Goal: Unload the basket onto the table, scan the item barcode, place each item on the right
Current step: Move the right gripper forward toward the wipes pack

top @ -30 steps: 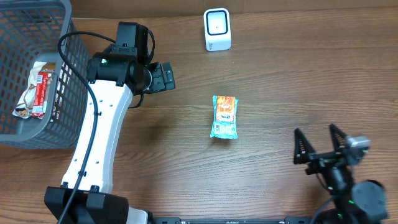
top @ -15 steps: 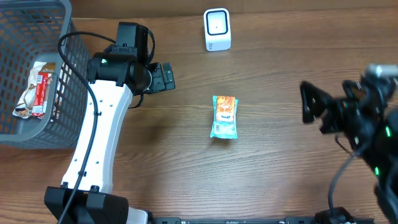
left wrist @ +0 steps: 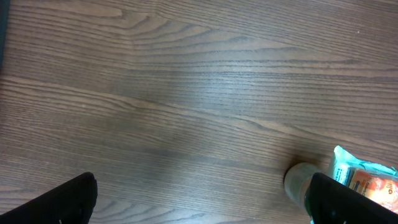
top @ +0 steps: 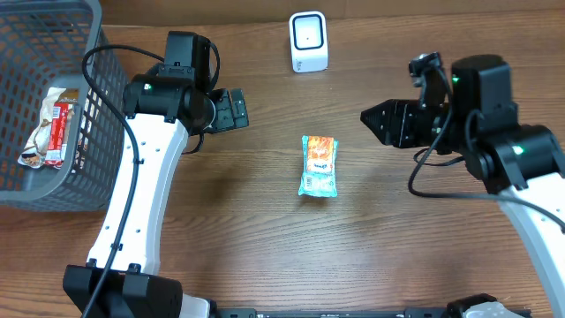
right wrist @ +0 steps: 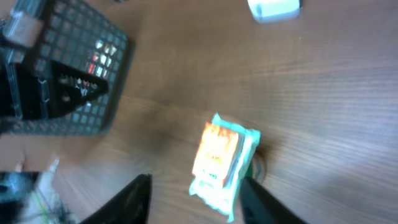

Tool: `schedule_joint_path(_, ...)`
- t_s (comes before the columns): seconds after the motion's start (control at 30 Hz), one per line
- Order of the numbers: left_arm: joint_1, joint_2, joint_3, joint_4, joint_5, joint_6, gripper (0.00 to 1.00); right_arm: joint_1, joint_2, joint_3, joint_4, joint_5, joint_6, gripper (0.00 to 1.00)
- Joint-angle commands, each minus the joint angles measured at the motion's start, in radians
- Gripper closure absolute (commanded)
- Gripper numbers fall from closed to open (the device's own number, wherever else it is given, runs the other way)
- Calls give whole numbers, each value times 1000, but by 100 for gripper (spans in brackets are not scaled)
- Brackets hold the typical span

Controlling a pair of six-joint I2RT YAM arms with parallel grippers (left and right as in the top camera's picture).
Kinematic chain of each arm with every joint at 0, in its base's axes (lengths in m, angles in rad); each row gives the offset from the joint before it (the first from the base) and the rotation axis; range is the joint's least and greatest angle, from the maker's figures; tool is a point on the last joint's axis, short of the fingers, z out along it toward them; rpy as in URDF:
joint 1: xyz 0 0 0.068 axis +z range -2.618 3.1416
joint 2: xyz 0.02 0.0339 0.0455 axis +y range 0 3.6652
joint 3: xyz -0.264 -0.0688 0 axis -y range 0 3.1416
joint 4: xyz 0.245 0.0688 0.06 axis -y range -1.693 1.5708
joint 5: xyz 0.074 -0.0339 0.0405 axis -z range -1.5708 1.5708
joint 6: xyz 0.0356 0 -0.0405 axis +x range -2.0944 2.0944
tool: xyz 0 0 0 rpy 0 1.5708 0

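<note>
A small packet (top: 319, 165), orange at its far end and teal at its near end, rests on a round, can-like object on the wooden tabletop (top: 265, 238) near the middle, touched by neither arm. Beyond it, at the far edge and slightly to the left, stands a white scanner (top: 308, 41), well apart from the packet.

The right end effector (top: 375, 119) is above the tabletop to the right of the packet, pointing left toward it. It is near the packet but clear of it. In the right wrist view its two dark fingers (right wrist: 134, 199) frame the lower edge with a gap between them and nothing in it. It is open and empty, with the packet beyond the tips. That view is blurred, so no print on the packet can be read.

The left end effector (top: 231, 109) is to the upper left of the packet, between it and a grey mesh basket (top: 88, 132) at the left far corner. In the left wrist view its fingertips sit in the two lower corners, spread wide with bare wood and the end of the round object between them. It is open and holds nothing, and the packet's teal edge shows at the right border.

A wrapped snack (top: 51, 124) lies inside the basket
</note>
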Motion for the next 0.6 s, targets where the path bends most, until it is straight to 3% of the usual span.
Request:
schedule_joint_path(0.0,0,-4,11,1,-13,-3,0,-3,35,22,-24,0,34,62)
schedule_joint_path(0.57,0,-4,11,1,-13,-3,0,221,166,20,-22,377,148,60)
